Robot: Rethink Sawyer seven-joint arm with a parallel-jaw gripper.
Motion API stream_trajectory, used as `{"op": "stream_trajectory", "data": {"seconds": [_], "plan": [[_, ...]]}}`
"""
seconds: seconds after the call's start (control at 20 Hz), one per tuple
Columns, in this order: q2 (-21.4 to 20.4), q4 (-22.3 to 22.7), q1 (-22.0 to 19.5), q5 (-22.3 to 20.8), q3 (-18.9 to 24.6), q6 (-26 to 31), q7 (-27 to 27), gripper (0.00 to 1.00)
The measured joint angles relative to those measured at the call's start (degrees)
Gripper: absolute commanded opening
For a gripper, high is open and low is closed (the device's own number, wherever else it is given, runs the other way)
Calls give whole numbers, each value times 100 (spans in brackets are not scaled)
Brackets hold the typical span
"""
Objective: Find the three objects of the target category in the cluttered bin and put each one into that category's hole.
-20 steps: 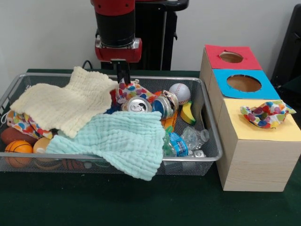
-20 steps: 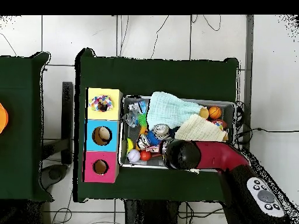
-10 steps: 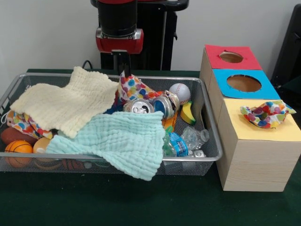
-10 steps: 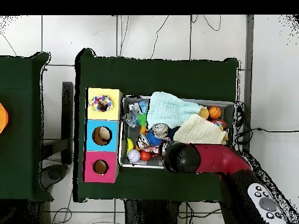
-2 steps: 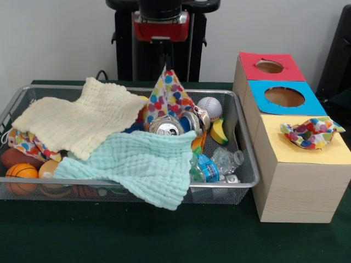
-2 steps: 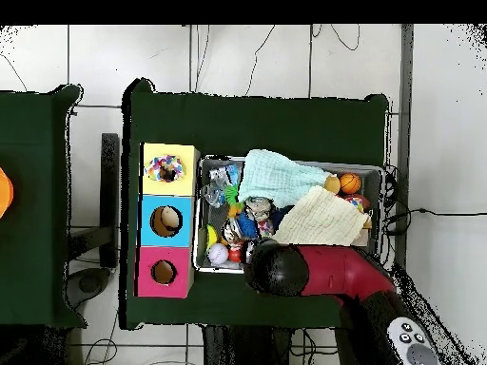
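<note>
Polka-dot cloth (image 5: 168, 94) pinched by its tip, hanging in a cone over the bin's (image 5: 241, 143) back middle.
I see the gripper (image 5: 163, 59) closed on the cloth's peak, higher and further toward the boxes than a second ago. Lower edge still rests on the cans (image 5: 166, 126), next to the cream cloth (image 5: 82, 119); mint cloth (image 5: 140, 161) drapes over the front rim. Another polka-dot cloth (image 5: 310, 132) sits in the yellow hole (image 6: 167, 169).

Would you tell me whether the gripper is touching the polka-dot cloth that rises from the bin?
Touching. The front view shows the gripper pinching the peak of the polka-dot cloth, pulling it into a taut cone.
</note>
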Motion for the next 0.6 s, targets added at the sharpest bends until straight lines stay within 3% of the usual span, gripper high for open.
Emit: {"op": "stream_trajectory", "data": {"seconds": [0.6], "plan": [[-1210, 450, 626, 1051, -9, 673, 0, 0]]}}
